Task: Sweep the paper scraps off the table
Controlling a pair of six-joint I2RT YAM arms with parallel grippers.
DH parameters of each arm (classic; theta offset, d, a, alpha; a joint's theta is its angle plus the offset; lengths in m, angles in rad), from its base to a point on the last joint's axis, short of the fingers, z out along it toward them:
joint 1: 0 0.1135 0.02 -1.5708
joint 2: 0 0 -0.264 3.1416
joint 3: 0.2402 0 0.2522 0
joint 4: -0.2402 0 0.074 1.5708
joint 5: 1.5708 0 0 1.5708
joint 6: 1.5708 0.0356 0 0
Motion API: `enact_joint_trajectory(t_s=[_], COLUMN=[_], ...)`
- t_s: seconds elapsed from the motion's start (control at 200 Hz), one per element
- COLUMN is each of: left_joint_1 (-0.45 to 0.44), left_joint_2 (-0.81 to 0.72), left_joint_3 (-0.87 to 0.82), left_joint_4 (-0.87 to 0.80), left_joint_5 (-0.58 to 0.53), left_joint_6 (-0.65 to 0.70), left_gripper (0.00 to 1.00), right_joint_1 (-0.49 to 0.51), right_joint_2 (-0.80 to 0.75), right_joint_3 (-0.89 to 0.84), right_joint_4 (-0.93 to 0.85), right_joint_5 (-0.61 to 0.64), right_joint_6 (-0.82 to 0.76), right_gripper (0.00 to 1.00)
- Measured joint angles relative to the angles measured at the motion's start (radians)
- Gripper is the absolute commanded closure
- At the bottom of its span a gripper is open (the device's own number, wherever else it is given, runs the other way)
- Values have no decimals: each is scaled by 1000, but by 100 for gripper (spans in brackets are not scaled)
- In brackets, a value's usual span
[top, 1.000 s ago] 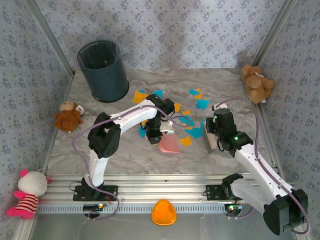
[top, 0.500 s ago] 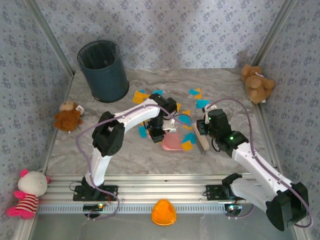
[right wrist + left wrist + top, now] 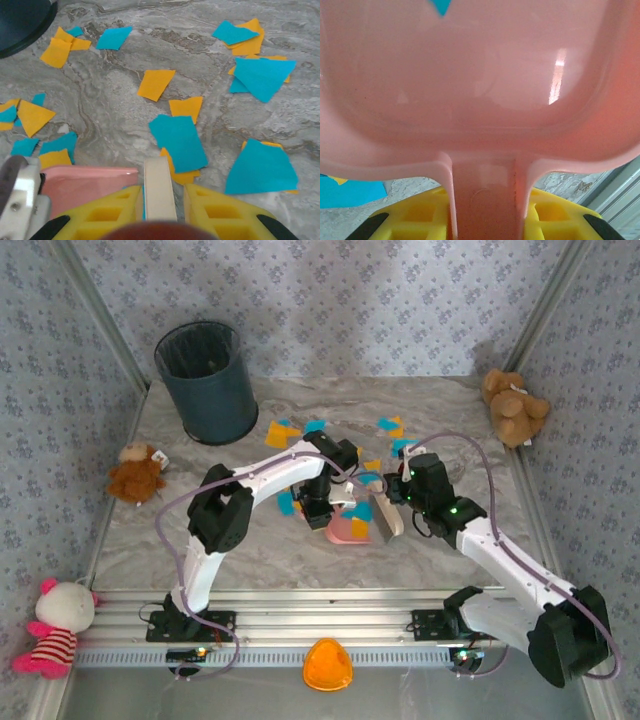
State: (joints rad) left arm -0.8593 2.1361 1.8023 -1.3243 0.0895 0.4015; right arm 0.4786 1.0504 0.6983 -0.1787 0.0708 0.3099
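Arm links [image 3: 270,472]: white, black joints
Cables [image 3: 458,437]: mauve-grey, looped loose
Fingers [image 3: 215,216]: yellow, square hollows
Status lights [image 3: 452,507]: green

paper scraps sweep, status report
Left claw shut on pink dustpan. Right claw shut on brush. Paper scraps scattered on table, two on dustpan.

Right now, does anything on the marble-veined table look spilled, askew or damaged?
Only the expected mess: small orange-yellow and cyan paper scraps lie strewn over the grey-beige marble-veined table, mostly outside the pink plastic dustpan in the left gripper. Nothing looks damaged or tipped; the dark round bin stands upright.
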Motion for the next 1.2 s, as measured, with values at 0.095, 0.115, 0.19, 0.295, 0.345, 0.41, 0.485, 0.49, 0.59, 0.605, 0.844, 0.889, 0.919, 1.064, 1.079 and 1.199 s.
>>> enact_joint_trajectory(t_s=[0.095,0.115,0.19,0.295,0.345,0.41,0.485,0.49,0.59,0.605,0.844,0.889,0.919,1.064,1.079,1.199], left_joint_1=[0,0,2,5,5,5,5,5,5,5,6,6,6,6,6,6], left_joint_2=[0,0,0,0,0,0,0,0,0,0,0,0,0,-3,-3,-13], left_joint_3=[0,0,0,-2,-6,-8,-11,-11,-13,-13,-31,-31,-31,-34,-35,-48], left_joint_4=[1,1,8,20,26,35,44,44,46,46,60,62,62,68,68,76], left_joint_5=[0,0,4,7,7,6,6,6,6,6,6,6,6,6,6,6], left_joint_6=[-2,-3,-3,-3,-3,-3,-4,-4,-7,-8,-13,-17,-19,-30,-30,-37], left_gripper=[100,100,100,100,100,100,100,100,100,100,100,100,100,100,100,100], right_joint_1=[2,2,3,6,7,8,8,8,8,6,-79,-103,-119,-206,-216,-281], right_joint_2=[5,5,4,-17,-37,-71,-108,-111,-146,-150,-159,-159,-159,-154,-151,-122], right_joint_3=[0,0,0,0,0,0,0,0,0,0,0,0,0,0,0,0], right_joint_4=[11,12,14,9,8,-1,-10,-11,-32,-35,-82,-85,-87,-87,-87,-76], right_joint_5=[-24,-30,-48,-60,-59,-43,-6,-3,64,76,233,249,259,290,293,311], right_joint_6=[16,16,23,27,27,31,35,35,39,39,18,10,5,-24,-29,-51], right_gripper=[100,100,100,100,100,100,100,100,100,100,100,100,100,100,100,100])
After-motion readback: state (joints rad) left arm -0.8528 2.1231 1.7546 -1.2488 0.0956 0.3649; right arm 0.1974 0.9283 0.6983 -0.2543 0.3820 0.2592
